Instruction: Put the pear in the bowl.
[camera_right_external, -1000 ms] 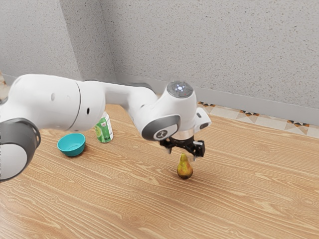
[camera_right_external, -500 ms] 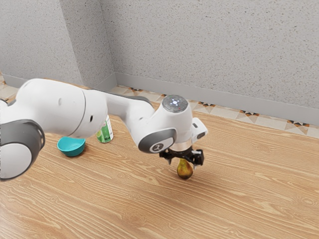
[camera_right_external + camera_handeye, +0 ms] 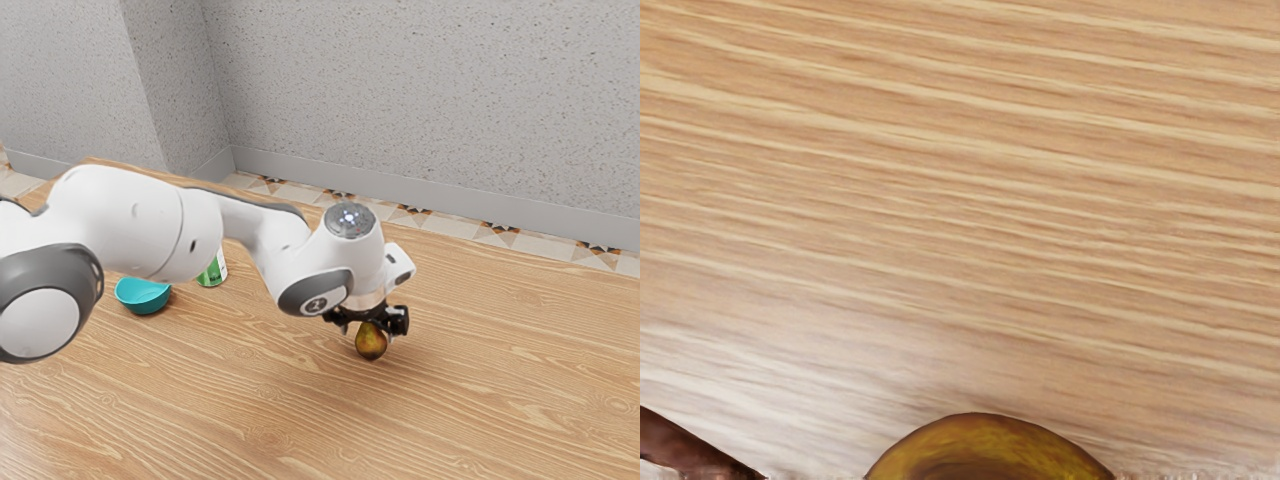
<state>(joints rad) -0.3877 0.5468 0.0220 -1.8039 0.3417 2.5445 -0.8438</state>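
Note:
My black gripper (image 3: pixel 368 334) is low over the table in the exterior view, its fingers standing apart on either side of the pear. The yellow-brown pear (image 3: pixel 371 342) is upright on the wood, its top hidden up between the fingers. Gaps remain beside it, so the gripper is open. In the wrist view the rounded pear (image 3: pixel 985 450) lies at the lower edge, just under the hand. Far toward the exterior view's left, the teal bowl (image 3: pixel 143 296) is partly behind the arm.
A green and white can (image 3: pixel 213 270) stands beside the bowl, its upper part hidden by the arm. The wooden table (image 3: pixel 480 380) reaches back toward a grey wall. A dark brown shape (image 3: pixel 685 452) shows in a lower corner of the wrist view.
My hand has come down from above the pear until the fingers flank it. The arm's upper links have shifted too, covering more of the can. Pear and bowl have stayed put.

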